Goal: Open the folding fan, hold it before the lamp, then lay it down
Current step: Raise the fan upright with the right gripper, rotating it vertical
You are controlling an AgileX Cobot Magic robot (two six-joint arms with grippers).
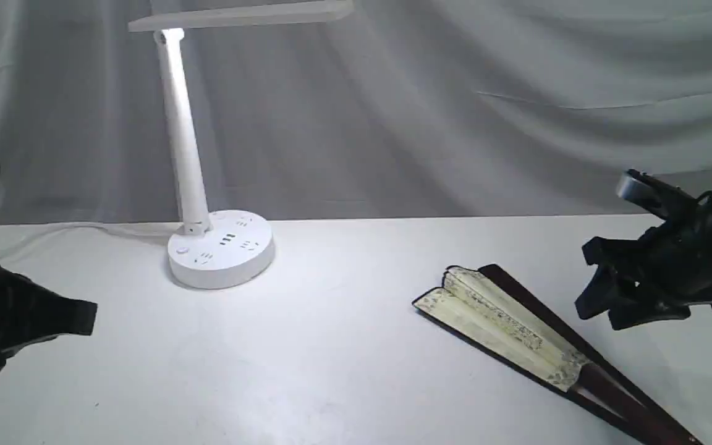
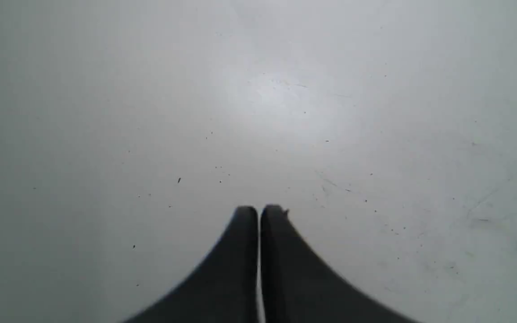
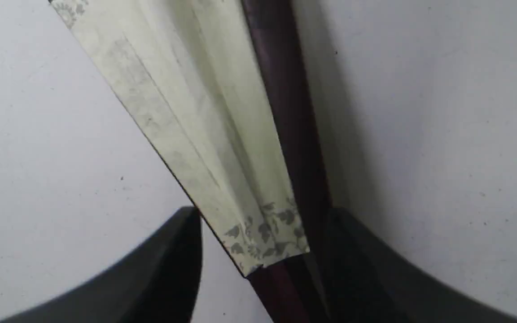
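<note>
Here the right gripper [image 3: 263, 213] has its jaws partly open with nothing clamped. In its wrist view the black fingers [image 3: 173, 260] stand either side of the folding fan [image 3: 204, 134], at the spot where the paper leaf meets the ribs. Whether either finger touches the wood I cannot tell.

The fan lies flat on the white table [image 1: 331, 346], right of the middle. It is nearly closed, with only a few cream pleats splayed. Its leaf has a thin black edge, a grey floral band at each end and faint dark marks along one fold. The guard and ribs are dark maroon.

The left gripper [image 2: 258, 211] is closed with nothing between its fingers, well apart from the fan. The white lamp [image 1: 220, 247] stands at the back left.
</note>
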